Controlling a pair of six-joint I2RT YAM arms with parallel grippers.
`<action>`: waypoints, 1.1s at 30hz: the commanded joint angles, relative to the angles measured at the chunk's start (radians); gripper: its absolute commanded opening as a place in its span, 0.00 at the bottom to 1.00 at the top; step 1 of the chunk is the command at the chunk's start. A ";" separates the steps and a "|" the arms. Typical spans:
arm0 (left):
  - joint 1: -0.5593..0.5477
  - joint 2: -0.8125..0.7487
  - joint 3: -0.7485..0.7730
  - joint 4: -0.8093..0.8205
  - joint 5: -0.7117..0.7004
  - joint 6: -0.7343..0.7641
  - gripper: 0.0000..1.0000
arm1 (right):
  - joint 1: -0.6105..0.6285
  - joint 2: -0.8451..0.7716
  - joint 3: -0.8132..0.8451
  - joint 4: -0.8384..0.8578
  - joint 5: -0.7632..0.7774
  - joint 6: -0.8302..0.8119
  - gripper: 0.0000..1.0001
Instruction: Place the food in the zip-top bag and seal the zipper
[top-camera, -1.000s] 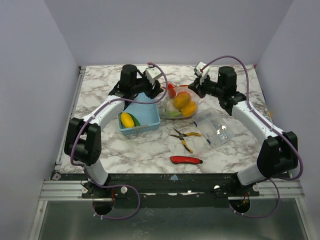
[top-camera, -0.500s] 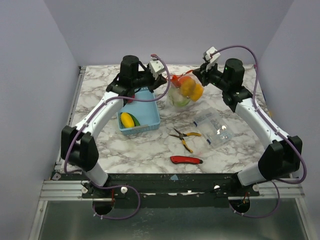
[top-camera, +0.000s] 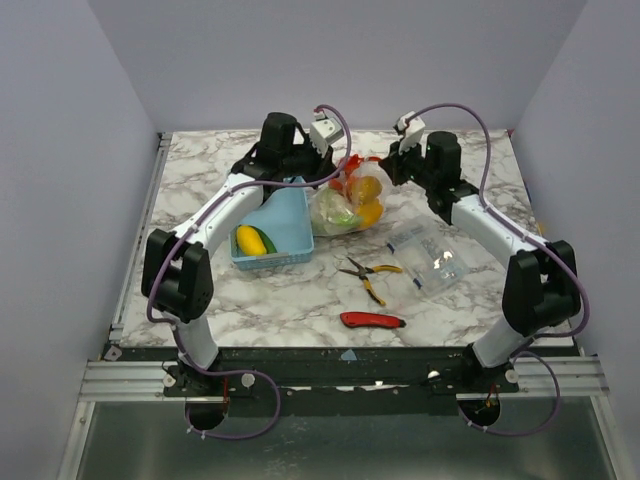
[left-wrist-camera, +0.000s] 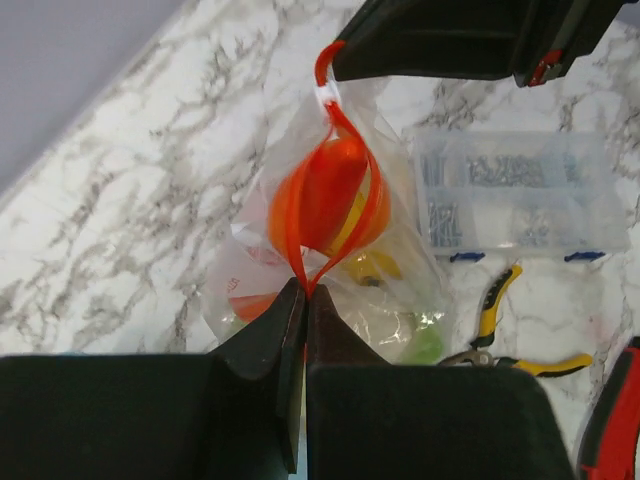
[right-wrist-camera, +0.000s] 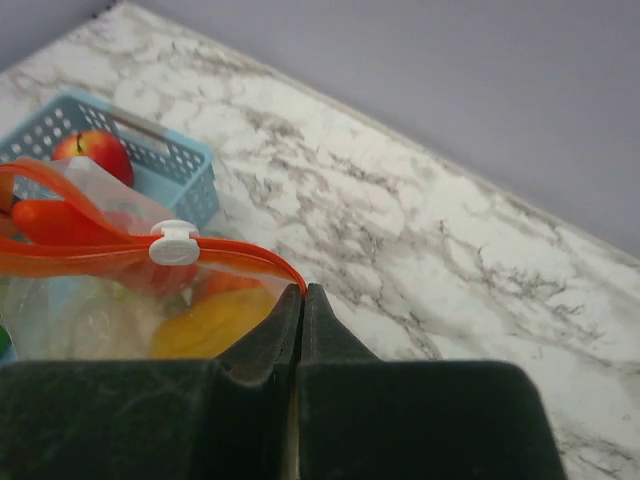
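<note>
The zip-top bag (top-camera: 345, 208) hangs between both grippers over the back of the table, with orange, yellow and green food (left-wrist-camera: 325, 200) inside. My left gripper (left-wrist-camera: 303, 292) is shut on one end of the red-orange zipper (left-wrist-camera: 345, 150), whose two strands bow apart. My right gripper (right-wrist-camera: 302, 290) is shut on the other end, and the white slider (right-wrist-camera: 175, 243) sits a short way along from it. From above, the left gripper (top-camera: 343, 178) and right gripper (top-camera: 386, 168) face each other across the bag's mouth. More food, yellow and green (top-camera: 254, 240), lies in the basket.
The light blue mesh basket (top-camera: 290, 215) stands left of the bag, with a red apple (right-wrist-camera: 95, 155) in it. Yellow-handled pliers (top-camera: 370, 272), a red utility knife (top-camera: 372, 320) and a stiff clear packet (top-camera: 427, 257) lie nearer the front.
My left gripper has shut on the zipper strip. The left gripper raised its end of the bag's mouth a little and the right gripper stayed at about the same height, so the bag hangs between them.
</note>
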 joint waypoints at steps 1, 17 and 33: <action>-0.016 -0.165 0.066 0.028 0.031 -0.047 0.00 | 0.002 -0.181 -0.036 0.139 -0.001 0.059 0.00; -0.029 -0.050 0.181 -0.071 0.009 -0.035 0.00 | 0.001 -0.130 0.014 0.083 0.115 -0.002 0.00; -0.015 -0.024 0.202 -0.134 -0.059 -0.005 0.00 | 0.002 -0.093 -0.032 0.155 0.173 0.009 0.00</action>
